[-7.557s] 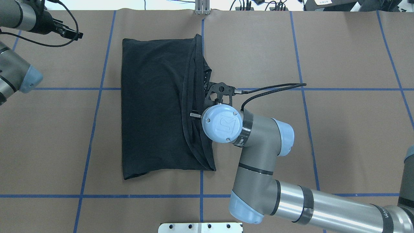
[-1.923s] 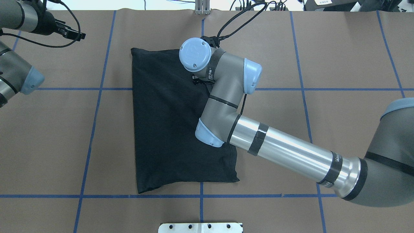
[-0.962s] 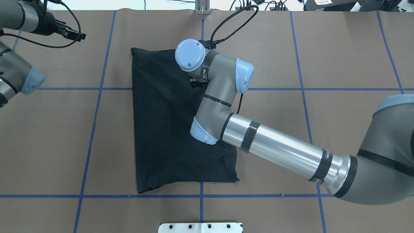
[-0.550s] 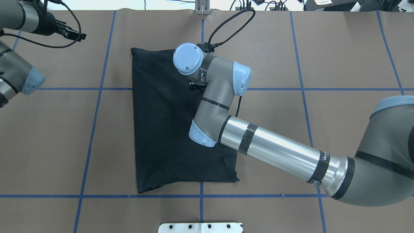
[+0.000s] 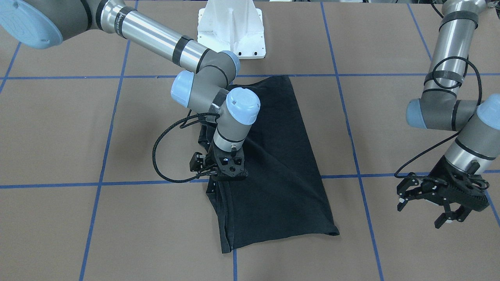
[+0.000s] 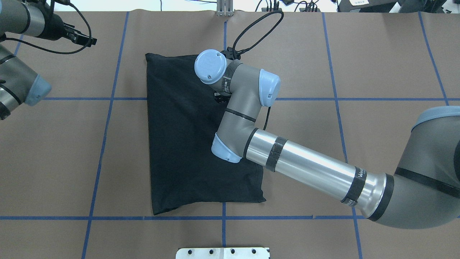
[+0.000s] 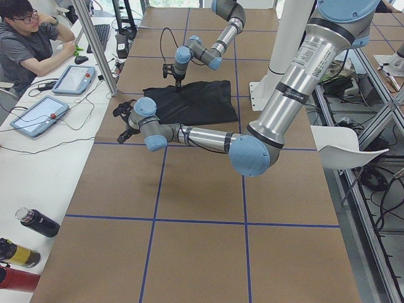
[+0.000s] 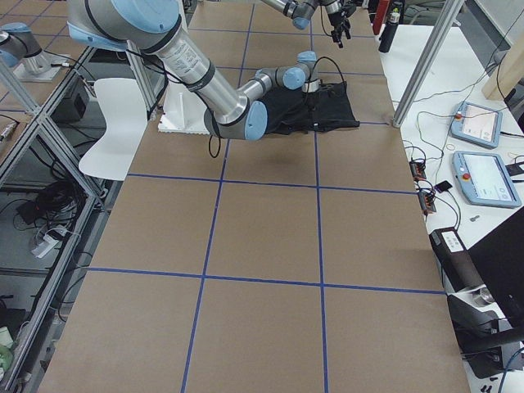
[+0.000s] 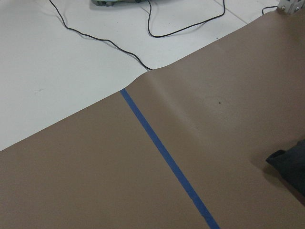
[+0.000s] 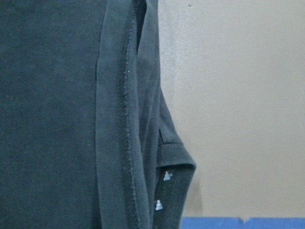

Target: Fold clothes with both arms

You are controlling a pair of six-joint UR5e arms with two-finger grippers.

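Cloth on the worktop (image 5: 78, 136) amounts to one black T-shirt (image 5: 281, 175), folded into a long rectangle and lying flat near the middle, across a blue tape line. Two arms are in view. The right arm (image 5: 203, 89) reaches over the shirt with its jaws pointing down at the layered side edge; whether they pinch the fabric cannot be told. The left arm (image 5: 445, 105) hangs well apart from the shirt, its jaws spread open above the worktop. One white mounting block (image 5: 232, 27) stands beyond the shirt's near end.

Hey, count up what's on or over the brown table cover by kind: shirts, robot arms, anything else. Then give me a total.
Black T-shirt: 1
Robot arms: 2, the left arm and the right arm
White mounting block: 1
Total: 4
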